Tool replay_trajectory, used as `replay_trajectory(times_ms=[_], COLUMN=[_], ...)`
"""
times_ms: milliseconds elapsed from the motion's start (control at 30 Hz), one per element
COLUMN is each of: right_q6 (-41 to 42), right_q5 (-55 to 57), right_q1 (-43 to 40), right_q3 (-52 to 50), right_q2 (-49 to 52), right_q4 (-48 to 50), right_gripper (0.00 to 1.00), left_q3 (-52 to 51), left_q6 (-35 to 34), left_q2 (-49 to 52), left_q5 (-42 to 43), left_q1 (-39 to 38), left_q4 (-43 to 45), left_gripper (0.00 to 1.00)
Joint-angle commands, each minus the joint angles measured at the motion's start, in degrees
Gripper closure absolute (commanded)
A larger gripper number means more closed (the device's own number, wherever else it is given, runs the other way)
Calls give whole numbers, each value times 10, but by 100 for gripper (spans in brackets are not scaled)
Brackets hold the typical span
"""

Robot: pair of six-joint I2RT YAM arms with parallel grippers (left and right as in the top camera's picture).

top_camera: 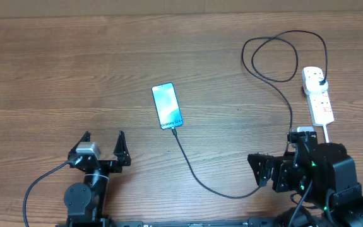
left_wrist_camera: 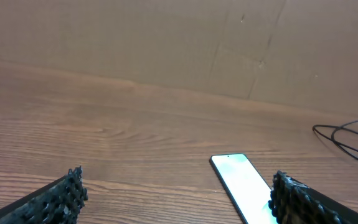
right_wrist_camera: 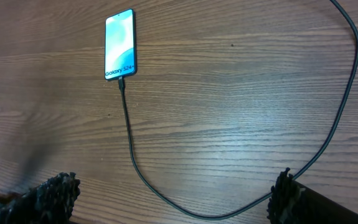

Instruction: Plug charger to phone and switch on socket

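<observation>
The phone (top_camera: 167,106) lies flat mid-table, its screen lit. It also shows in the left wrist view (left_wrist_camera: 244,184) and the right wrist view (right_wrist_camera: 120,44). The black charger cable (top_camera: 197,170) has its tip in the phone's bottom edge, curves toward the right arm, loops at the back (top_camera: 276,57), and its black plug sits in the white socket strip (top_camera: 318,93) at the right. The cable also shows in the right wrist view (right_wrist_camera: 135,162). My left gripper (top_camera: 104,144) (left_wrist_camera: 175,199) is open and empty near the front edge. My right gripper (top_camera: 263,169) (right_wrist_camera: 175,199) is open and empty above the cable's curve.
The thick white cord (top_camera: 327,133) runs from the strip toward the right arm. A brown cardboard wall (left_wrist_camera: 185,43) stands behind the wooden table (top_camera: 74,69).
</observation>
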Motion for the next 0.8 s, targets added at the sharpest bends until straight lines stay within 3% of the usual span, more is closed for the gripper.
replay_trajectory(times_ms=[0,367,500,767], right_q6=[1,-1,-1,0], right_q5=[7,70,109,83], right_q1=[3,3,0,-52], right_q3=[0,-1,-30,-210], right_q2=[-3,-12,-49,-204], right_q4=[2,12,92,302], right_gripper=[0,0,0,0], left_q3=[-2,-2,-2,-2], left_q6=[-10,-10,-10,-10], left_q2=[-5,-5,-5,-5], left_q5=[-7,-7,-7,-7], left_q1=[6,6,6,6], left_q4=[-3,-3,-3,-3], left_gripper=[0,0,0,0])
